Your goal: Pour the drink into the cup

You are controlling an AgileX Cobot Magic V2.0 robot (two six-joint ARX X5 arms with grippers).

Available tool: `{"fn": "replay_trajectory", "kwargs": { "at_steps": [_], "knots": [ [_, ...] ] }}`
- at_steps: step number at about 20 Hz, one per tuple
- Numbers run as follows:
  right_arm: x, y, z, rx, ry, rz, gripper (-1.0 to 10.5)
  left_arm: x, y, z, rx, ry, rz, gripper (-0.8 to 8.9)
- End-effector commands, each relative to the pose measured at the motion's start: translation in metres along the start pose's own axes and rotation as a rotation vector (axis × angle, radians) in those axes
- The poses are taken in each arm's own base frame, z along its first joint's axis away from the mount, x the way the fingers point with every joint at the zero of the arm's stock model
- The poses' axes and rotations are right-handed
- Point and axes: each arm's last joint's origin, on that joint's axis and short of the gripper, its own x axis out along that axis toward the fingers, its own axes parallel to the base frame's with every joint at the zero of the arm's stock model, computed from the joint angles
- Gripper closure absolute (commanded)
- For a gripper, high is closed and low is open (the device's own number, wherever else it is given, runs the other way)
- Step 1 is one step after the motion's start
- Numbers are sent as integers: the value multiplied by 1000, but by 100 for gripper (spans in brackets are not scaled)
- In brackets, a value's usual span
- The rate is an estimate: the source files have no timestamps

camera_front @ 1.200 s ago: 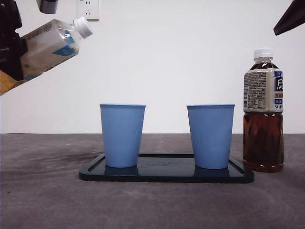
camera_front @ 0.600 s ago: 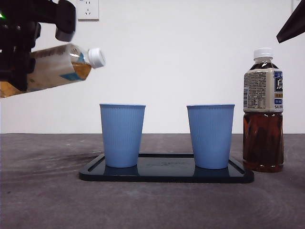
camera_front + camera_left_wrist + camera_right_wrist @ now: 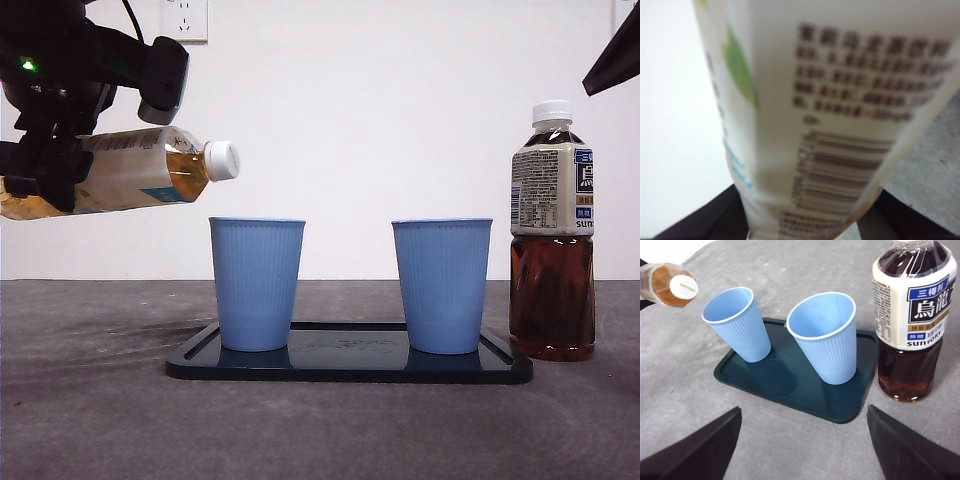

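My left gripper [image 3: 48, 172] is shut on a pale-labelled tea bottle [image 3: 130, 180] and holds it almost level, high at the left. Its white cap [image 3: 222, 160] is on and points toward the left blue cup [image 3: 257, 285], just left of and above the rim. The bottle fills the left wrist view [image 3: 840, 125] and also shows in the right wrist view [image 3: 670, 285]. A second blue cup [image 3: 442, 285] stands to the right on the same dark tray [image 3: 350, 368]. My right gripper [image 3: 802, 450] is open and empty, raised off to the right of the tray.
A full dark tea bottle [image 3: 552, 235] with a white cap stands upright on the grey table just right of the tray, also in the right wrist view [image 3: 912, 320]. The right arm shows as a black tip [image 3: 612, 55] at the top right. A white wall is behind.
The held bottle has tipped from neck-up to almost level. Its cap has moved right and down toward the left cup. The cups and the right arm have not moved.
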Motion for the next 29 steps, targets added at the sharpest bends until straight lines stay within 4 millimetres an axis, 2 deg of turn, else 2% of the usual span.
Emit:
{"fn": "replay_trajectory", "kwargs": {
  "at_steps": [1, 12, 16, 20, 23, 24, 26, 29],
  "knots": [
    [-2, 2, 3, -19, -14, 11, 549, -5, 12, 6, -43, -20, 57, 600],
    [-2, 2, 3, -18, -8, 9, 549, -6, 12, 7, -75, -28, 60, 600],
    [-2, 2, 3, -18, -9, 5, 549, -13, 19, 4, -342, -65, 82, 600],
    [-2, 2, 3, -18, -10, 2, 549, -40, 34, -13, -765, -248, 40, 600],
    [-2, 2, 3, -18, -10, 2, 549, -66, 45, -31, -1152, -439, -85, 600],
    [-2, 2, 3, -18, -10, 2, 549, -71, 46, -35, -1215, -482, -117, 600],
    [-2, 2, 3, -18, -11, 2, 549, -75, 46, -41, -1325, -537, -151, 600],
    [-2, 2, 3, -18, -11, 2, 549, -66, 35, -43, -1437, -583, -169, 600]
  ]
}}
